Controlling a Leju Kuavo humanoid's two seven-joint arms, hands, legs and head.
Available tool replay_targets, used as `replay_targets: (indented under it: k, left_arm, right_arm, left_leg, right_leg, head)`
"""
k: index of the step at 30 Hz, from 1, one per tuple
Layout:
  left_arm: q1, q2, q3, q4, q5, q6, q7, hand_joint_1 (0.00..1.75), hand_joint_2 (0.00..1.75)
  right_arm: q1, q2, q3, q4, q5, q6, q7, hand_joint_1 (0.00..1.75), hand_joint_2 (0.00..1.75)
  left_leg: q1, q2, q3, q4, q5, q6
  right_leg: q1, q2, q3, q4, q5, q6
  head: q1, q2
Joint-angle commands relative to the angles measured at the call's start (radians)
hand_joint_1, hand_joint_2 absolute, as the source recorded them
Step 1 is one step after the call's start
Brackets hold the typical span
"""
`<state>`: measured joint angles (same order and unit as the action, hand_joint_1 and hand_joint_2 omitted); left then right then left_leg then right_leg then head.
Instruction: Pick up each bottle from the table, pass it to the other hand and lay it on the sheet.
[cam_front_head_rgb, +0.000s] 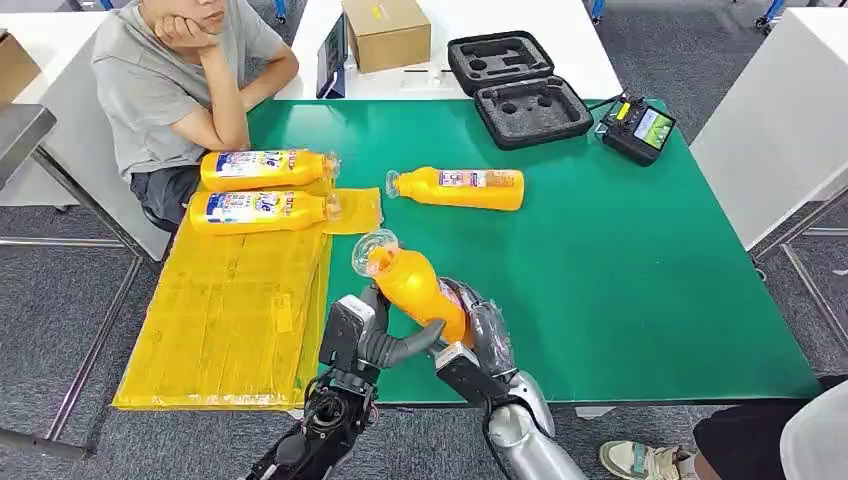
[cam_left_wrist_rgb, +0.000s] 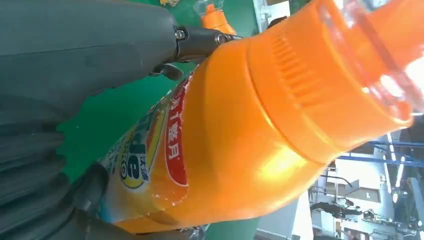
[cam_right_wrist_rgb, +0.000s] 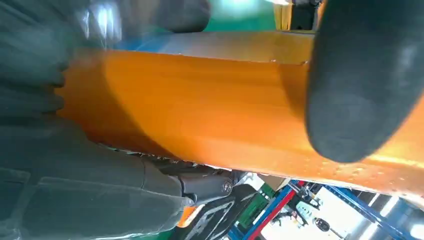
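- Held bottle (cam_front_head_rgb: 415, 288) jointly by left hand (cam_front_head_rgb: 372, 337) and right hand (cam_front_head_rgb: 478, 330), only the right gripping, the left open.
- Tilted cap far-left, toward sheet (cam_front_head_rgb: 225, 330) beside left hand.

Held bottle (cam_left_wrist_rgb: 210, 145) label: "je" legible, plus white characters on a red band (unreadable); other labels too small.
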<state>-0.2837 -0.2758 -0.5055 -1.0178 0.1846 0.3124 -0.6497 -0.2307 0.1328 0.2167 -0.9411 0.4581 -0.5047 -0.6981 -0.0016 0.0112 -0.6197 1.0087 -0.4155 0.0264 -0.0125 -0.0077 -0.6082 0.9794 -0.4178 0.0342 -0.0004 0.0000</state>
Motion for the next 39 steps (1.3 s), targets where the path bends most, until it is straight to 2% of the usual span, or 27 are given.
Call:
replay_targets:
  k: [1, 5, 6, 7, 8, 15, 16, 20, 26, 30, 31, 32, 33, 34, 39]
  left_arm:
    - [-0.036, 0.008, -0.002, 0.071, 0.011, 0.005, -0.001, 0.0, 1.75]
    - [-0.042, 0.005, -0.005, 0.078, 0.017, 0.005, -0.002, 0.0, 1.75]
    - [-0.044, 0.006, -0.005, 0.081, 0.019, 0.006, -0.003, 0.24, 1.75]
    - [-0.044, 0.007, -0.005, 0.081, 0.02, 0.007, -0.004, 1.43, 1.75]
    - [-0.046, 0.009, -0.01, 0.087, 0.023, 0.006, -0.01, 1.57, 1.75]
    - [-0.046, 0.009, -0.01, 0.087, 0.023, 0.006, -0.01, 1.57, 1.75]
    - [-0.044, 0.009, -0.011, 0.086, 0.025, 0.006, -0.013, 1.68, 1.75]
    - [-0.039, 0.011, -0.014, 0.077, 0.026, 0.013, -0.019, 1.75, 1.75]
    - [-0.028, 0.025, -0.019, 0.057, 0.029, 0.027, -0.029, 1.75, 1.75]
    - [-0.027, 0.036, -0.015, 0.04, 0.02, 0.045, -0.04, 1.75, 1.75]
    - [-0.026, 0.043, -0.013, 0.028, 0.011, 0.053, -0.043, 1.75, 1.75]
    - [-0.026, 0.051, -0.01, 0.014, 0.0, 0.061, -0.044, 1.75, 1.75]
    - [-0.027, 0.054, -0.008, 0.008, -0.001, 0.061, -0.043, 1.75, 1.75]
    - [-0.029, 0.06, -0.005, -0.002, -0.012, 0.069, -0.042, 1.75, 1.75]
    - [-0.039, 0.09, 0.032, -0.065, -0.09, 0.134, -0.047, 1.75, 1.75]
  right_arm:
    - [-0.033, 0.0, 0.025, 0.054, -0.009, 0.001, 0.0, 1.75, 1.75]
    - [-0.031, -0.003, 0.03, 0.057, -0.026, -0.012, 0.0, 1.75, 1.75]
    - [-0.027, -0.006, 0.03, 0.054, -0.032, -0.014, 0.0, 1.75, 1.75]
    - [-0.027, -0.007, 0.031, 0.053, -0.033, -0.012, 0.0, 1.75, 1.75]
    - [-0.028, -0.01, 0.038, 0.055, -0.034, -0.015, 0.0, 1.75, 1.75]
    - [-0.028, -0.01, 0.038, 0.055, -0.034, -0.015, 0.0, 1.75, 1.75]
    - [-0.034, -0.007, 0.043, 0.062, -0.031, -0.012, 0.0, 1.75, 1.75]
    - [-0.044, 0.006, 0.049, 0.085, -0.018, -0.012, 0.0, 1.75, 1.75]
    - [-0.048, 0.011, 0.043, 0.099, -0.007, -0.005, 0.0, 1.75, 1.75]
    - [-0.048, 0.007, 0.036, 0.105, -0.007, -0.004, 0.0, 1.64, 1.75]
    - [-0.047, 0.007, 0.03, 0.107, -0.009, -0.008, 0.0, 1.47, 1.75]
    - [-0.046, 0.005, 0.024, 0.11, -0.009, -0.017, 0.0, 0.73, 1.75]
    - [-0.044, 0.004, 0.024, 0.108, -0.01, -0.018, 0.0, 0.47, 1.75]
    - [-0.042, 0.004, 0.018, 0.109, -0.011, -0.024, 0.0, 0.0, 1.75]
    - [-0.03, 0.008, 0.008, 0.111, -0.012, -0.033, 0.0, 0.0, 1.75]
  left_leg:
    - [0.0, 0.0, 0.003, -0.001, -0.001, -0.001]
    - [0.001, 0.0, 0.004, 0.0, -0.002, -0.002]
    - [0.001, -0.001, 0.006, 0.0, -0.003, -0.002]
    - [0.001, -0.001, 0.003, -0.001, -0.001, -0.001]
    - [0.0, -0.001, 0.002, -0.001, -0.001, -0.001]
    - [0.001, -0.001, 0.004, -0.001, -0.001, -0.001]
    - [0.001, -0.001, 0.003, -0.001, -0.001, -0.001]
    - [0.001, 0.0, 0.005, 0.0, -0.002, -0.002]
    - [0.001, 0.0, 0.005, -0.001, -0.002, -0.001]
    - [0.001, 0.0, 0.004, -0.001, -0.001, -0.001]
    - [0.0, 0.0, 0.003, -0.001, -0.001, -0.001]
    - [0.001, 0.0, 0.006, -0.001, -0.002, -0.002]
    - [0.001, 0.0, 0.004, -0.001, -0.001, -0.001]
    - [0.001, 0.0, 0.003, -0.001, -0.001, -0.001]
    - [0.001, 0.0, 0.004, -0.001, -0.001, -0.002]
  right_leg:
    - [0.0, 0.001, 0.002, -0.001, 0.0, -0.001]
    - [0.001, 0.001, 0.005, -0.001, -0.001, -0.001]
    - [0.001, 0.001, 0.007, -0.001, -0.002, -0.002]
    - [0.0, 0.0, 0.004, -0.001, -0.001, -0.001]
    - [0.0, 0.0, 0.002, -0.001, -0.001, -0.001]
    - [0.001, 0.0, 0.004, -0.001, -0.001, -0.001]
    - [0.001, 0.0, 0.003, -0.001, -0.001, -0.001]
    - [0.001, 0.002, 0.004, -0.001, -0.001, -0.001]
    - [0.0, 0.002, 0.005, -0.001, -0.001, -0.001]
    - [0.0, 0.001, 0.004, -0.001, -0.001, -0.001]
    - [0.0, 0.001, 0.003, -0.001, -0.001, -0.001]
    - [0.001, 0.002, 0.005, -0.001, -0.001, -0.001]
    - [0.0, 0.001, 0.004, -0.001, -0.001, -0.001]
    - [0.0, 0.001, 0.003, -0.001, -0.001, -0.001]
    - [0.001, 0.002, 0.004, -0.001, -0.001, -0.001]
  head:
    - [0.0, 0.0]
    - [0.0, 0.0]
    - [0.0, 0.0]
    - [0.0, 0.0]
    - [0.0, 0.0]
    - [0.0, 0.0]
    - [0.0, 0.0]
    - [0.0, 0.0]
    - [0.0, 0.0]
    - [0.0, 0.0]
    - [0.0, 0.0]
    - [0.0, 0.0]
    - [0.0, 0.0]
    - [0.0, 0.0]
    - [0.0, 0.0]
